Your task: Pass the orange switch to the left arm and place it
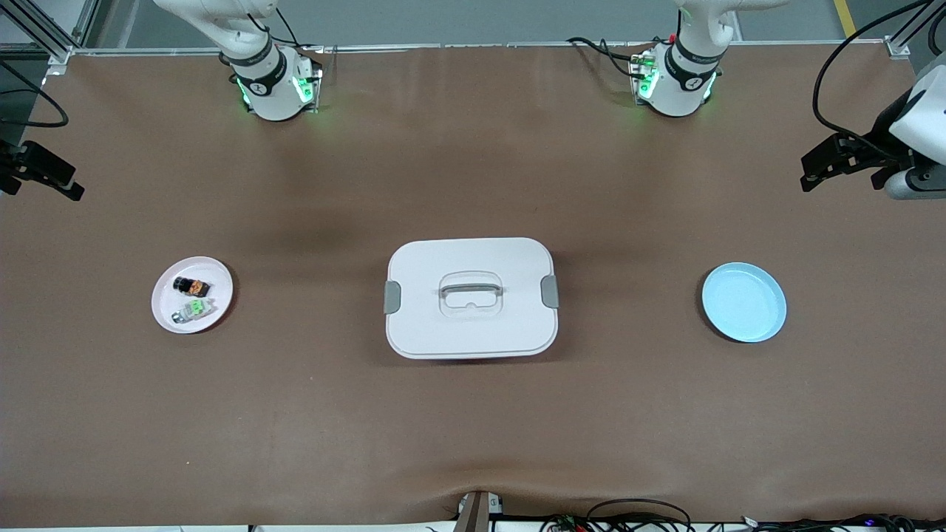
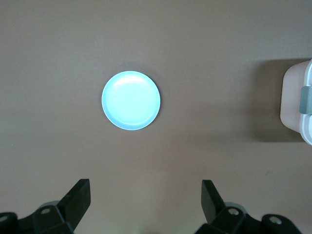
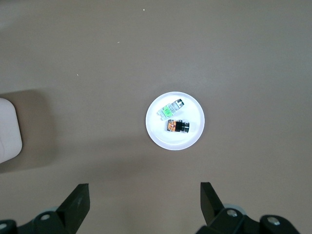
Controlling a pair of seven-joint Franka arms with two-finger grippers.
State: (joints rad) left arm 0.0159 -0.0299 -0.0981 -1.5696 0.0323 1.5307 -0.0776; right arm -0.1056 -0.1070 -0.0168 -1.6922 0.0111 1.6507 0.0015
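The orange switch (image 1: 191,286), a tiny black block with an orange top, lies on a small white plate (image 1: 166,295) toward the right arm's end of the table. The right wrist view shows the switch (image 3: 176,126) on that plate (image 3: 185,141). The white box (image 1: 473,325) with grey latches sits mid-table, its corner showing in both wrist views (image 3: 7,131) (image 2: 295,102). My right gripper (image 1: 55,181) (image 3: 145,190) hangs open and empty, high over the table at its own end. My left gripper (image 1: 820,166) (image 2: 146,187) hangs open and empty, high over the other end.
A clear-bodied switch with a green top (image 1: 194,310) (image 3: 170,109) lies beside the orange one on the white plate. A light blue plate (image 1: 744,302) (image 2: 130,100) sits bare toward the left arm's end. Cables run along the table edge nearest the front camera.
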